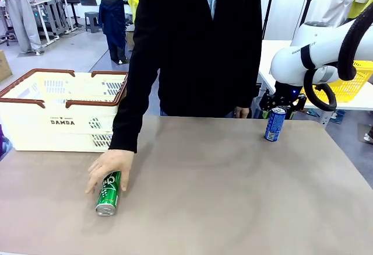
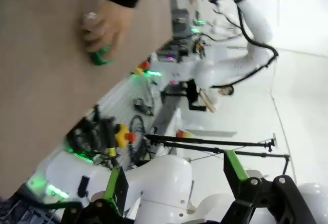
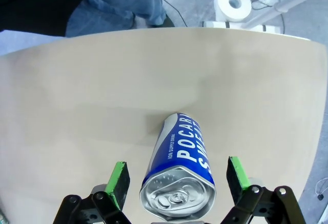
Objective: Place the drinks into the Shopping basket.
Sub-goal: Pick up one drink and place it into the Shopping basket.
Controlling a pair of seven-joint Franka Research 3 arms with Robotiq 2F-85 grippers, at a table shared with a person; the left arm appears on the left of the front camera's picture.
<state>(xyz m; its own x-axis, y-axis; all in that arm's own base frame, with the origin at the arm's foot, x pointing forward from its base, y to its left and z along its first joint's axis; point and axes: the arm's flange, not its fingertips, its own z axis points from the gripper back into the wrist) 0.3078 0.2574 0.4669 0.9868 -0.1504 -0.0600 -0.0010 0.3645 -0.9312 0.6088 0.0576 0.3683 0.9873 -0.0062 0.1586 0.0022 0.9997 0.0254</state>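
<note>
– Beige table (image 1: 233,179), with a person standing at its far edge. Where are the drinks?
– The blue can (image 1: 274,124) stands upright close to the far edge, toward the far right corner. The green can (image 1: 109,186) lies on its side toward the near left corner, and the person's hand (image 1: 111,163) rests on it.
– And the right gripper (image 1: 284,103)?
– Right at the blue can's top, jaws spread wide. In its wrist view the can's silver end sits between the two green pads (image 3: 119,178) with a gap at each side, so nothing is gripped.
– The left gripper (image 2: 174,178)?
– Spread wide too, and empty. The green can is well apart from it, far off across the table in its wrist view.
– The Shopping basket (image 1: 58,112)?
– At the far left corner, just beside the person's sleeve (image 1: 131,109), beyond the green can.
</note>
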